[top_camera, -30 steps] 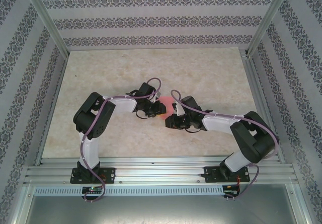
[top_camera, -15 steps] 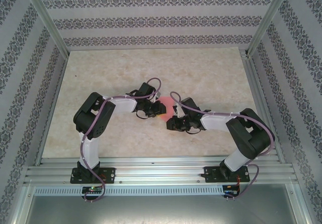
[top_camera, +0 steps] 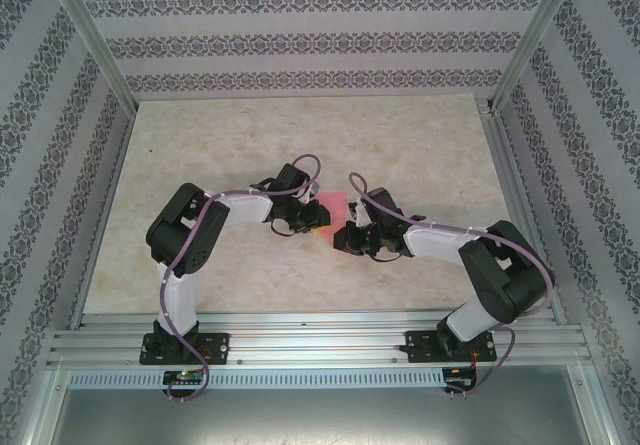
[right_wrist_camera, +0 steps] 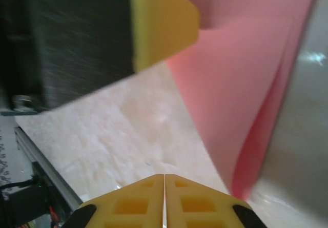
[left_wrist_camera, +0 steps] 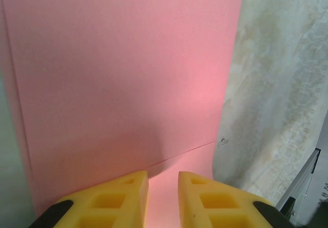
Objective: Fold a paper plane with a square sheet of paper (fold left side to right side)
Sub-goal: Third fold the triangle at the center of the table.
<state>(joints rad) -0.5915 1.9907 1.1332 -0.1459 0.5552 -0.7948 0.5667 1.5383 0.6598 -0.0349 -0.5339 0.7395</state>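
Observation:
The square sheet of paper (top_camera: 328, 208) is salmon pink and lies on the table between the two grippers, doubled over itself. In the left wrist view the sheet (left_wrist_camera: 128, 74) spreads ahead, with one layer's edge crossing just beyond the fingertips. My left gripper (left_wrist_camera: 163, 179) rests over the sheet's near part, its yellow fingers a narrow gap apart with pink paper showing between them. My right gripper (right_wrist_camera: 164, 179) is shut with nothing in it, just off the sheet's (right_wrist_camera: 241, 84) curled fold. From above, the left gripper (top_camera: 308, 220) and right gripper (top_camera: 342, 237) flank the sheet. The paper plane is out of view.
The pale marbled table (top_camera: 250, 135) has free room all round the sheet. Patterned walls enclose three sides. An aluminium rail (top_camera: 320, 330) runs along the near edge by the arm bases. The left gripper's finger (right_wrist_camera: 161, 23) sits close ahead in the right wrist view.
The right gripper has shut and its wrist has shifted slightly, leaving more of the pink sheet showing. The left arm has not moved.

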